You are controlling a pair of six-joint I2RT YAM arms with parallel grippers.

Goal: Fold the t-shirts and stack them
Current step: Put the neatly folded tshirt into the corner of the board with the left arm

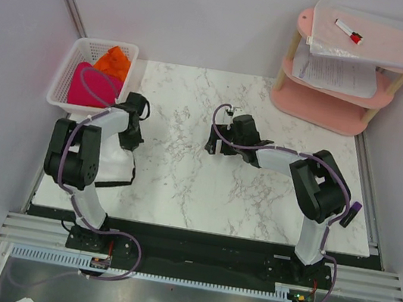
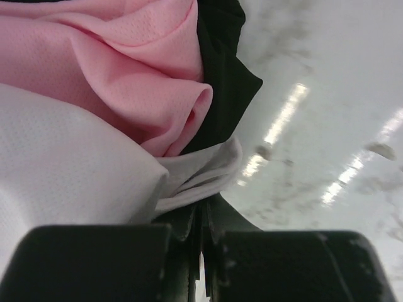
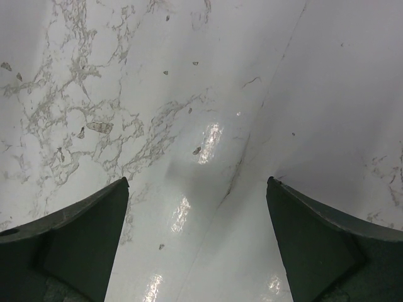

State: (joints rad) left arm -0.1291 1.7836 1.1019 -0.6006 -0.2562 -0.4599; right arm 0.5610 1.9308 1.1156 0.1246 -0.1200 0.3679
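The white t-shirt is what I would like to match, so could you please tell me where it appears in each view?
Top external: the white t-shirt lies at the left edge of the marble table, under the left arm.
Left wrist: lower left, gripped by the shut left tool, below a pale pink t-shirt.
Right wrist: not in it.
Shared landmark: the marble table, seen in all three.

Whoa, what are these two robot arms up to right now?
The left arm has its jaws shut on the edge of a white t-shirt, bunched beside a pale pink t-shirt. The right arm hangs over the marble table, jaws open, holding nothing. An orange t-shirt and a magenta t-shirt wait in the white basket.
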